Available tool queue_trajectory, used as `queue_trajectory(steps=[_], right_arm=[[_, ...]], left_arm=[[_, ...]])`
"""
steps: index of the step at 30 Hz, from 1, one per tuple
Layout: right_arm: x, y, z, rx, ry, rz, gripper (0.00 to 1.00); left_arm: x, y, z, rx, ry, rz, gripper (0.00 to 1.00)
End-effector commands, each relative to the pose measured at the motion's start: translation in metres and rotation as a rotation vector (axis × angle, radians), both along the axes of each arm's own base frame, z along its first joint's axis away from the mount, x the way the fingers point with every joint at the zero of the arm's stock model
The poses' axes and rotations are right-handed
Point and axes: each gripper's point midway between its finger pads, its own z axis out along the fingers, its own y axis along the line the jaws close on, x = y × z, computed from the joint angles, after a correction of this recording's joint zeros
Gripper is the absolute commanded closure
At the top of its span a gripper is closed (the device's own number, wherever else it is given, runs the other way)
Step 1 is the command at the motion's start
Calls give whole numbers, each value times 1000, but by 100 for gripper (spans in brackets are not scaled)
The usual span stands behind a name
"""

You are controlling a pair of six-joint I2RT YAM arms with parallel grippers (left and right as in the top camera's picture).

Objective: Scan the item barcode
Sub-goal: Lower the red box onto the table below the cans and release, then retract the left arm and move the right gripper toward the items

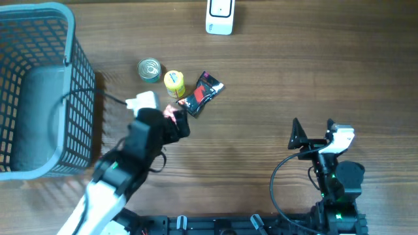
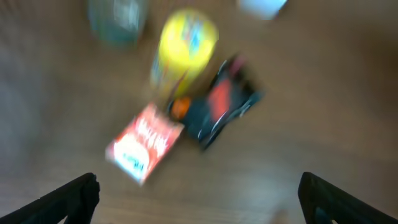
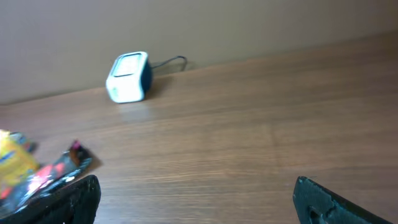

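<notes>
Red packet (image 2: pixel 144 144) lies on the table (image 1: pixel 261 98), outside the blue basket (image 1: pixel 81 104).

The wooden desk (image 1: pixel 274 72) carries a red-and-white packet (image 2: pixel 144 144) lying just ahead of the left tool (image 2: pixel 199 198). Beyond it lie a dark snack pouch (image 2: pixel 221 102), a yellow container (image 2: pixel 183 46) and a tin can (image 1: pixel 149 70). A blue basket (image 1: pixel 81 91) stands to that tool's left, and a white scanner (image 1: pixel 219 16) sits far ahead.

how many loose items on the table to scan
4: tin can, yellow tub beside it, black-red packet right of that, red-white box by the left pincer. The basket may hide more.
</notes>
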Motion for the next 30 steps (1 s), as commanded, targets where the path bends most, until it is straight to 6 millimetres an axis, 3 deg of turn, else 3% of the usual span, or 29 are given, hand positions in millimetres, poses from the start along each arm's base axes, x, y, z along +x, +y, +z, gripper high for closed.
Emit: queue_trajectory(steps=[1,5,9,12,18,25,28,30], right_arm=[[-6,33,10,43,-18,192,0],[-10,43,14,52,-13,256,0],[-6,42,41,32,-13,252,0],[6,39,65,-10,45,246,0],[43,48,70,51,377,296,0],[70,99,89,299,644,592,0],[77,107,70,468,776,573,0],[82,112,59,482,795,616,0]], left_arm=[[-3,55,106,85,-341,207,0],[-30,109,192,215,-585,398,0],[-52,151,238,360,-659,610,0],[-62,166,256,338,-699,722,0],[-60,170,255,349,-692,743,0],[-55,167,246,379,-654,726,0],[-55,167,244,362,-655,732,0],[-54,167,243,368,-649,730,0]])
